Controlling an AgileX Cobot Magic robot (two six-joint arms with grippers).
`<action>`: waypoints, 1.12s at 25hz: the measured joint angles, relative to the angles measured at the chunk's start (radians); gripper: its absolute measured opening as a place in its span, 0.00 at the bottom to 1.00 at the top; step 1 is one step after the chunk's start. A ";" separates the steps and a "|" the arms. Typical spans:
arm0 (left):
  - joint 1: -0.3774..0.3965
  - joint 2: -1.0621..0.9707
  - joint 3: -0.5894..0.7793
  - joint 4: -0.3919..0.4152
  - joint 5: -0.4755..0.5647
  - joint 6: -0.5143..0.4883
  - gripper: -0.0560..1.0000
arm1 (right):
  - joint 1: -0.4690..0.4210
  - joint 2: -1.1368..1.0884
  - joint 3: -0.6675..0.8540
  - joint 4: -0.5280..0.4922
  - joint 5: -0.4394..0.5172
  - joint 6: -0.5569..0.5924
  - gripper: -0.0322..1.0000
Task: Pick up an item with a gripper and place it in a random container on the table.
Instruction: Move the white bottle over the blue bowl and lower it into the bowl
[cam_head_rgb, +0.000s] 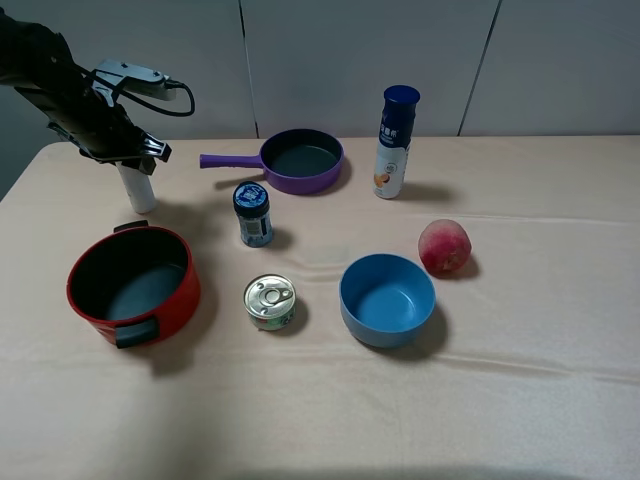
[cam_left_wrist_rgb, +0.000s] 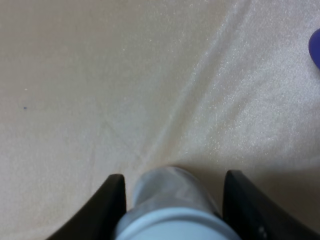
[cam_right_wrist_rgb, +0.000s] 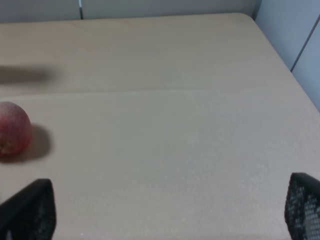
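The item, a slim white bottle (cam_head_rgb: 138, 190), stands upright on the beige table (cam_head_rgb: 520, 400) at the far left, behind the red pot. My left gripper (cam_head_rgb: 135, 165) comes down over its top and hides the cap. In the left wrist view the bottle (cam_left_wrist_rgb: 170, 205) sits between the two dark fingers (cam_left_wrist_rgb: 112, 200), and the left gripper (cam_left_wrist_rgb: 175, 176) is shut on it. The container, a round blue bowl (cam_head_rgb: 387, 300), lies right of centre with nothing in it. My right gripper (cam_right_wrist_rgb: 170, 200) is open over bare cloth and is out of the high view.
A red pot (cam_head_rgb: 130, 285) sits just in front of the bottle. A purple pan (cam_head_rgb: 300, 160), a blue-lidded jar (cam_head_rgb: 252, 213), a tin can (cam_head_rgb: 270, 301), a tall white bottle (cam_head_rgb: 395, 142) and a peach (cam_head_rgb: 444, 247) stand around the bowl.
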 joint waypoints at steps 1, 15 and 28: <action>0.000 0.000 0.000 0.000 0.000 0.000 0.48 | 0.000 0.000 0.000 0.000 0.000 0.000 0.70; 0.000 -0.001 0.000 0.000 0.000 0.000 0.48 | 0.000 0.000 0.000 0.000 0.000 0.000 0.70; 0.000 -0.073 0.000 -0.001 0.063 0.000 0.48 | 0.000 0.000 0.000 0.000 0.000 0.000 0.70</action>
